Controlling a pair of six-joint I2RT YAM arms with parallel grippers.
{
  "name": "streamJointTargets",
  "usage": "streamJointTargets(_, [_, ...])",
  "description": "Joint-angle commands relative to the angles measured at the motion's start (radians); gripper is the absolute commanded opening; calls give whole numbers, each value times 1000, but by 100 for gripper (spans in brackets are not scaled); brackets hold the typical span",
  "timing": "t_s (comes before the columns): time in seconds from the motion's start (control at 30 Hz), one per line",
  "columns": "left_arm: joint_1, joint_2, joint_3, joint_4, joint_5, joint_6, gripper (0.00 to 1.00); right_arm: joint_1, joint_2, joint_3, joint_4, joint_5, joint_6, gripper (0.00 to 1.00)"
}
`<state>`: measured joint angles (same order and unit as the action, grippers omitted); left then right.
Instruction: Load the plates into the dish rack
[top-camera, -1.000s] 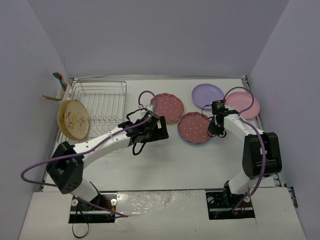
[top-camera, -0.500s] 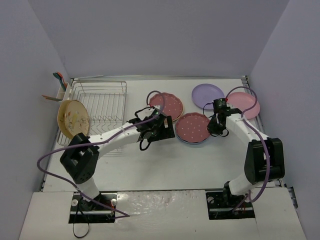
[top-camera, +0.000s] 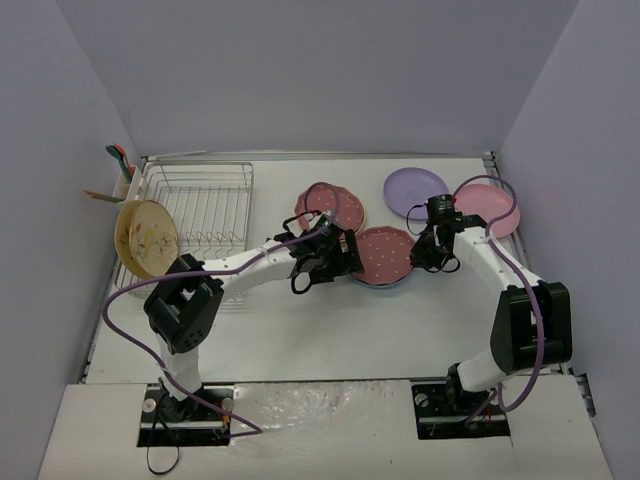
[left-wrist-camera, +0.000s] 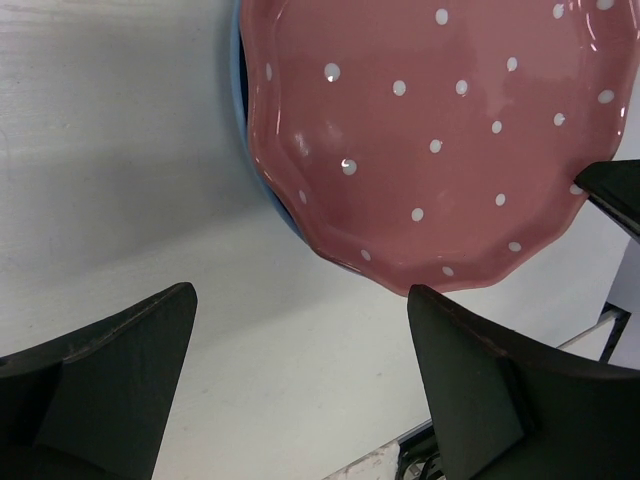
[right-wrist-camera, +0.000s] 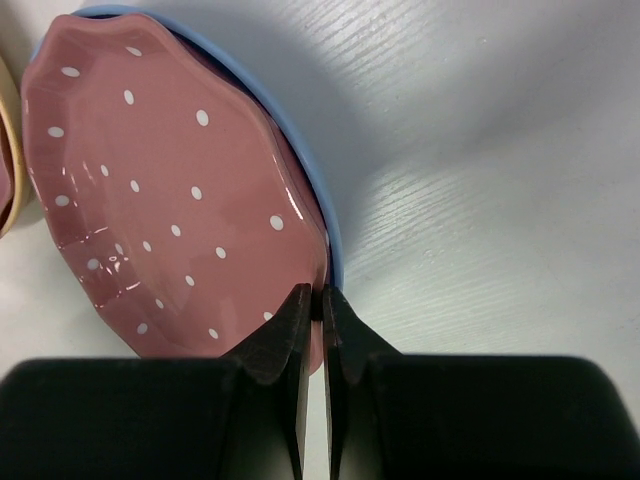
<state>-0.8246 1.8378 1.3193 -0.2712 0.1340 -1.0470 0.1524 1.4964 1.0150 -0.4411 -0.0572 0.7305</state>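
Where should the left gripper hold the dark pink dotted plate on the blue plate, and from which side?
Its scalloped rim at the left edge, coming low from the left, where the open left gripper faces it. The dark pink dotted plate lies on a blue plate, so probably only that raised rim offers a lip.

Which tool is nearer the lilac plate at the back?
Right. The right tool, shut, sits just on the near side of the lilac plate; the left tool, open, is farther off, past the speckled pink plate at its left edge.
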Motion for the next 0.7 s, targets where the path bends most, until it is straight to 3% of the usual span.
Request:
streamJointTargets(0.0, [1,-36,18,77,1,-39,84,13,-64,64,-4,-53,34,0])
streamJointTargets(0.67, [-1,-58,-32,126,-3,-119,84,13,-127,66,-39,-40,105,0])
